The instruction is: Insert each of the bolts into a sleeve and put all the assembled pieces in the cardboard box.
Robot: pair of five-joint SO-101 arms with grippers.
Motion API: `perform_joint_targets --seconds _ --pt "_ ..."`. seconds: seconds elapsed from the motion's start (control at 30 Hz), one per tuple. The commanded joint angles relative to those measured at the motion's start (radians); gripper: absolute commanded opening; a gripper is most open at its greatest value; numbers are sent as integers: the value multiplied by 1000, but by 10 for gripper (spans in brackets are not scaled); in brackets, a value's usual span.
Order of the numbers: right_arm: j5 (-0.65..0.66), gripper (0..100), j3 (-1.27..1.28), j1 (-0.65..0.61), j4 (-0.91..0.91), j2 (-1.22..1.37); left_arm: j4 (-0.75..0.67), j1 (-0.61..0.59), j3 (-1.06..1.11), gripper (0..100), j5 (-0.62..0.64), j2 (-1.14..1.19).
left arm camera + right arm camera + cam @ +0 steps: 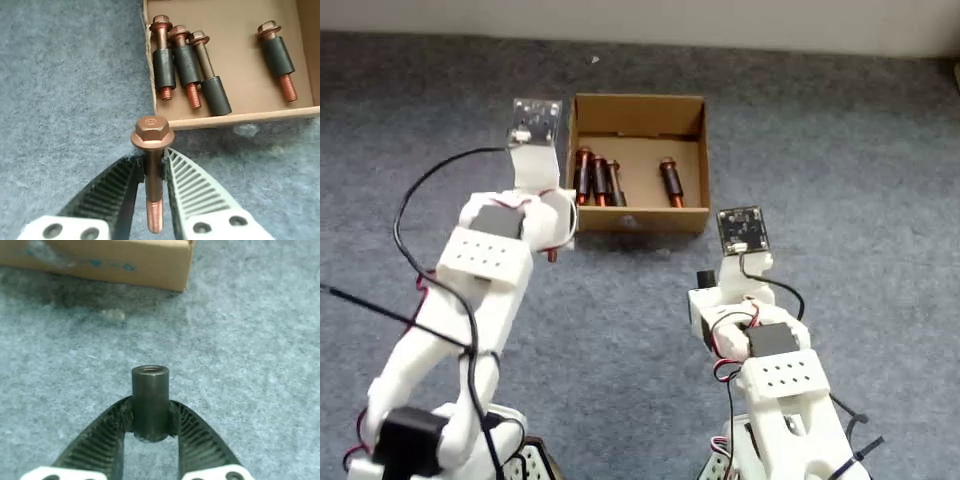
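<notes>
Grey carpeted worktop [880, 150] bears the cardboard box [638, 101] already holding four assembled pieces [186, 65], while the left pincer [152, 161] pinches a bare bolt [153, 185] just outside it and the right pincer [150, 410] pinches an empty sleeve [150, 390], so one joining and one deposit appear outstanding.

Four assembled pieces [584, 175] in the cardboard box [638, 219] — three together at left, one apart at right
</notes>
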Motion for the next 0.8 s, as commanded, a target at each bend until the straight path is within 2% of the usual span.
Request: perform_joint_targets --seconds 0.0,0.17,0.37,0.57,0.77 --pt "-6 6 -12 -13 27 -77 -172 50 168 5 -2 -174" --pt "-127 6 -1 -18 93 -355 -250 74 291 5 0 -294" --pt "-86 6 151 -94 104 -659 -244 148 361 5 0 -447" --pt "-83 6 268 -182 104 -903 -250 199 495 5 2 -730" --pt "-81 6 305 -280 73 -892 -252 196 591 5 2 -980"
